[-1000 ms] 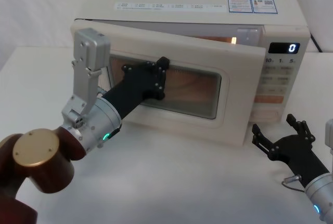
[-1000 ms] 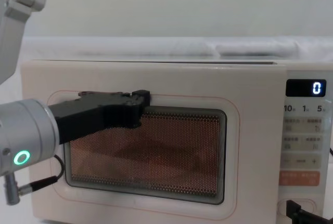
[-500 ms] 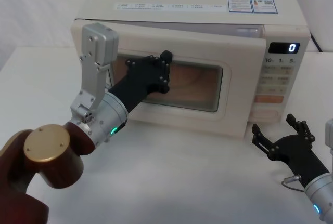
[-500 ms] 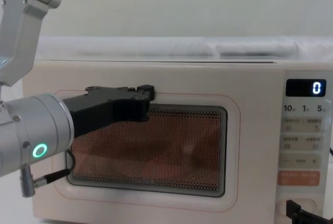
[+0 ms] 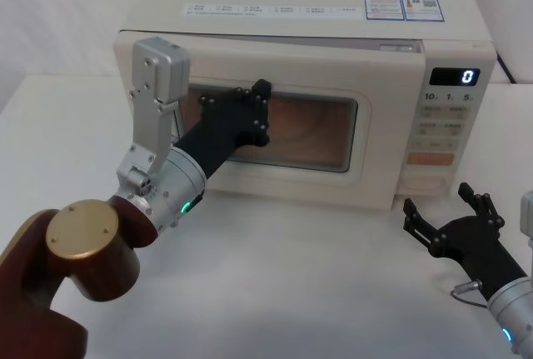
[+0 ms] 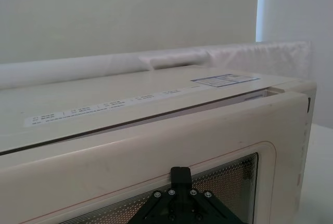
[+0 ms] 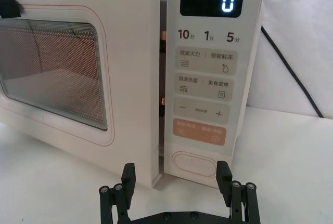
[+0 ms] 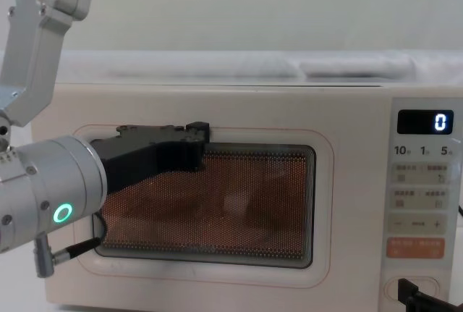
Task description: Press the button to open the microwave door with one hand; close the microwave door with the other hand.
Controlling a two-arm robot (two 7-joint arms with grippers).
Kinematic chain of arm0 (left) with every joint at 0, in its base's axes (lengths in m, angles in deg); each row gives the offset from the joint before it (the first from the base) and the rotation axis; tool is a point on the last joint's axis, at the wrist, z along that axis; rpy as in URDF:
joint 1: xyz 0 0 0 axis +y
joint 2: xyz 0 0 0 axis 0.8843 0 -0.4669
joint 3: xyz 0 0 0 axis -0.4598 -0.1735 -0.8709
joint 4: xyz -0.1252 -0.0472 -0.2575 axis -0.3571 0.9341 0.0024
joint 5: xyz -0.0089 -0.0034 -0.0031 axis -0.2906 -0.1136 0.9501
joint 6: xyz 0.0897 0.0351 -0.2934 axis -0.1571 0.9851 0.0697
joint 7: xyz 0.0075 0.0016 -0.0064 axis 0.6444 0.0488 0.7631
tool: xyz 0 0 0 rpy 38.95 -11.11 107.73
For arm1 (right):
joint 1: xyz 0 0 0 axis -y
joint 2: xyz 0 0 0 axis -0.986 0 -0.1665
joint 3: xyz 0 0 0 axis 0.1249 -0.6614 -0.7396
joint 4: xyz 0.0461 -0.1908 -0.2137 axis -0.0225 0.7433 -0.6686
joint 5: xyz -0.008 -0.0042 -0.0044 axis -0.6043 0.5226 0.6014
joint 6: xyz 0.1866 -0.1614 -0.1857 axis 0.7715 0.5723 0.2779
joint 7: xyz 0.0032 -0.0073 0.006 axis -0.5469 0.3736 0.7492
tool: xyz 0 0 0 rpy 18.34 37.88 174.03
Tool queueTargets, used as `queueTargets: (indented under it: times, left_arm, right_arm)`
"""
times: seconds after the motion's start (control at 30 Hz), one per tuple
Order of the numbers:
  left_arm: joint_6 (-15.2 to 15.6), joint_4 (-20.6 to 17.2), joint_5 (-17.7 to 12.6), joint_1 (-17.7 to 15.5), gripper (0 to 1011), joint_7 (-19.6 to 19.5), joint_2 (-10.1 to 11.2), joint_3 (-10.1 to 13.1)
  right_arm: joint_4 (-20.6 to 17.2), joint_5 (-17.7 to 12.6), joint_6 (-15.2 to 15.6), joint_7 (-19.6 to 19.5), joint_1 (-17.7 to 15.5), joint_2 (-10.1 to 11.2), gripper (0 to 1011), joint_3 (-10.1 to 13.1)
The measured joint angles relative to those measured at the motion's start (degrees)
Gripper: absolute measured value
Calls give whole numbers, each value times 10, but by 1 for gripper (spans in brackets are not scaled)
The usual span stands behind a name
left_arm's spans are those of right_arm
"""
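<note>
Under left gripper (image 5: 260, 101), cream microwave door (image 5: 379, 138)

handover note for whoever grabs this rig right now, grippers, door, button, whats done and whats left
Left gripper: against the microwave door, on the upper left of its window, pushing it shut. Its fingers are shut.
Right gripper: open, holding nothing, hovering low over the table in front of the control panel, short of the button.
Microwave: display reads 0.
Done: door has been opened, and it is now nearly closed.
Left: the right wrist view shows a narrow gap at the door's latch edge, so finish the push until it latches, then draw the left arm back.
</note>
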Motion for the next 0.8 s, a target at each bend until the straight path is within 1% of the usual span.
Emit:
queueTargets:
  times: [0.33, 0.8]
  left_arm:
    - [-3, 6, -6, -3, 0, -1, -8, -7]
    - [-9, 16, -6, -6, 0, -8, -14, -13]
  right_arm:
    - [0, 0, 0, 0, 0, 0, 1002, 0]
    - [0, 0, 0, 0, 0, 0, 1002, 0]
